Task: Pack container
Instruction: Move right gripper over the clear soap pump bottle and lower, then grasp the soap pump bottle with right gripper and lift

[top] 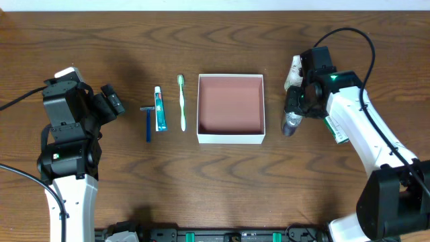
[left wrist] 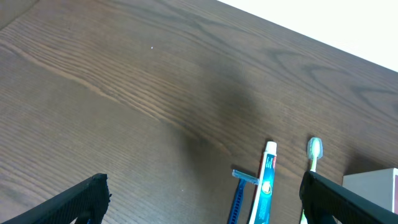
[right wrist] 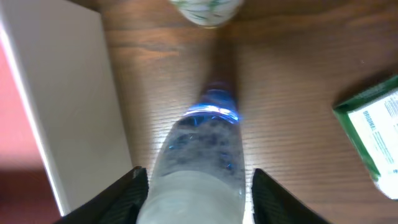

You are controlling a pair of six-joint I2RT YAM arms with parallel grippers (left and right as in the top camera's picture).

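Observation:
The container is a shallow square box with white walls and a reddish-brown inside, at the table's middle. It holds nothing. Its white wall also shows in the right wrist view. My right gripper is just right of the box. Its open fingers straddle a clear bottle with a whitish cap that stands on the table; a gap shows at the right finger. My left gripper is open and empty, left of the toiletries.
Left of the box lie a green toothbrush, a toothpaste tube and a blue razor. A white bottle lies beyond the clear one. A small green-and-white carton lies to the right.

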